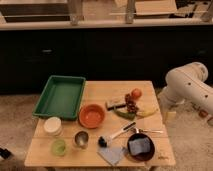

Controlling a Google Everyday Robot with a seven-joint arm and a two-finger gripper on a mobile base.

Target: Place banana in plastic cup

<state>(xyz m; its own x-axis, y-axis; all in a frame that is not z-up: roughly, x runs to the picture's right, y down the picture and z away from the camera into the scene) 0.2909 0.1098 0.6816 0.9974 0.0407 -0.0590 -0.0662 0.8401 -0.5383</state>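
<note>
Camera view hides the gripper beyond the arm (187, 82) at right, jaws' state untellable; best grasp the banana (147, 112) mid-curve for the near-left plastic cup (59, 146).

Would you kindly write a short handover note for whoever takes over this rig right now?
The gripper is not in view; only the white arm shows, beside the right edge of the table.
The banana lies on the table near that right edge, next to the grapes.
The plastic cup stands upright at the front left, beside the metal cup, with no banana in it.
Done: nothing yet.
Left: grasp the banana, carry it across, set it in the plastic cup.
</note>
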